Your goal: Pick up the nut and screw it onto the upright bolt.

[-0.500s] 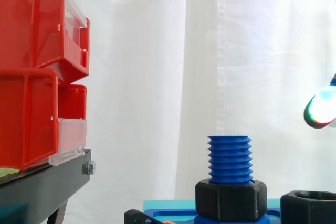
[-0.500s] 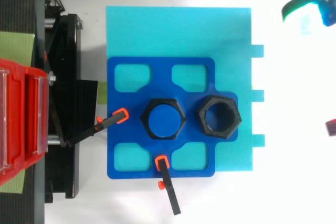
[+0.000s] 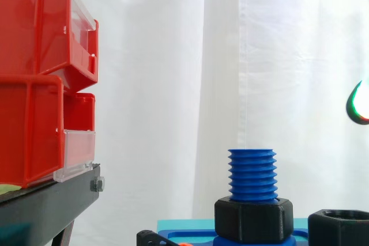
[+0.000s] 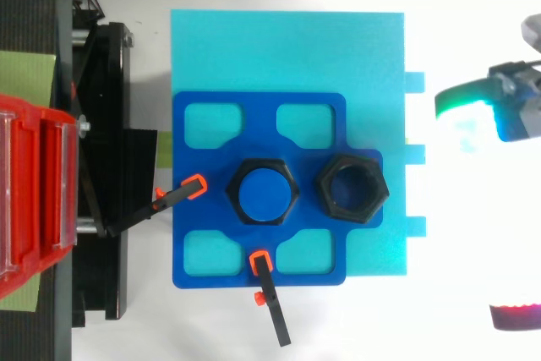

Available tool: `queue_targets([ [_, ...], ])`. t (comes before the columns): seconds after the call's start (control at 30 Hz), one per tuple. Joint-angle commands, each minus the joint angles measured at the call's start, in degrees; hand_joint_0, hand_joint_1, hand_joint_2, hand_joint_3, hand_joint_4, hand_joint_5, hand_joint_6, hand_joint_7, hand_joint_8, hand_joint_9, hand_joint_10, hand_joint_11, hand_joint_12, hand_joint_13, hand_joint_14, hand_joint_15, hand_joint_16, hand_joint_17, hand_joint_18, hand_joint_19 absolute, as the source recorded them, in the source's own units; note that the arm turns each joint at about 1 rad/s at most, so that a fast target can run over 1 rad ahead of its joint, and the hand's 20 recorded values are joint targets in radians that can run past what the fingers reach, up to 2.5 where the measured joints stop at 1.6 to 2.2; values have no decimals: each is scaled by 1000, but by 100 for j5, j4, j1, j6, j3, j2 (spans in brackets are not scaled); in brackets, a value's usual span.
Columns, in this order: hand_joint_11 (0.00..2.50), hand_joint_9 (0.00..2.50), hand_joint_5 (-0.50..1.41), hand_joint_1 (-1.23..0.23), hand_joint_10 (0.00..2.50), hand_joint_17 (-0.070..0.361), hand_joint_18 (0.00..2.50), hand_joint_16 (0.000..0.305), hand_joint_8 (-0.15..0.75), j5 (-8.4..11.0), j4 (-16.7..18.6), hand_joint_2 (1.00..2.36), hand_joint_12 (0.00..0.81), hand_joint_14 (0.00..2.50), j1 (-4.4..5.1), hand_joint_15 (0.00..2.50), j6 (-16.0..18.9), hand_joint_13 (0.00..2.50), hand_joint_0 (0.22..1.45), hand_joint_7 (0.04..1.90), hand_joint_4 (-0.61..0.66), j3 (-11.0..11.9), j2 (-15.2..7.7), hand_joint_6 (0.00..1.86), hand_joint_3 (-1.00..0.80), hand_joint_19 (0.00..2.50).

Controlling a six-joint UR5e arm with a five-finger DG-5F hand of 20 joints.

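White curtain (image 3: 173, 56), red bins (image 3: 40, 73) left | loose nut (image 4: 325, 185) beside bolt (image 4: 264, 193) | hand (image 4: 507, 112) off right, grasp unreadable

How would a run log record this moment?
stage: before pick | hand: open, empty, clear of blue plate | loose nut: on plate beside upright bolt | bolt: another nut at base

The white tabletop (image 4: 461, 310) below the hand (image 4: 514, 117) carries a flat cyan rectangular plastic board (image 4: 287, 48) lying just beside the hand, and a black metal stand (image 4: 106, 65) stands at the board's edge farthest from the hand.
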Motion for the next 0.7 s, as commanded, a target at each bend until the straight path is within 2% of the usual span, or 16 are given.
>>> queue_targets([
  [0.0, 0, 341, -255, -747, 0, 79, 0, 35, 273, 363, 249, 1000, 305, 0, 141, 0, -278, 173, 431, 739, 200, 2, -3, 502, -500, 0],
  [0.07, 0, 343, -256, -757, 0, 81, 0, 36, 276, 381, 337, 1000, 308, 0, 158, 0, -402, 174, 423, 738, 202, 2, -11, 502, -500, 0],
  [0.1, 0, 342, -256, -760, 0, 81, 0, 36, 277, 381, 363, 1000, 309, 0, 158, 0, -445, 175, 420, 741, 202, 2, -91, 502, -500, 0],
  [0.27, 0, 334, -257, -772, 0, 85, 0, 38, 281, 407, 425, 1000, 318, 0, 158, 0, -437, 175, 406, 745, 206, 2, -301, 502, -500, 0],
  [0.33, 0, 326, -258, -778, 0, 87, 0, 39, 282, 407, 539, 1000, 325, 0, 158, 0, -472, 172, 398, 744, 206, 2, -319, 502, -500, 0],
  [0.37, 0, 325, -258, -779, 0, 87, 0, 39, 283, 407, 635, 1000, 326, 0, 132, 0, -542, 173, 396, 744, 206, 2, -319, 502, -500, 0],
  [0.5, 0, 315, -260, -784, 0, 89, 0, 40, 283, 381, 802, 1000, 330, 0, 123, 0, -815, 166, 392, 740, 205, 2, -328, 502, -500, 0],
  [0.67, 0, 310, -262, -781, 0, 92, 0, 41, 286, 381, 952, 1000, 336, 0, 123, 0, -920, 160, 387, 740, 206, 11, -539, 502, -500, 0],
])
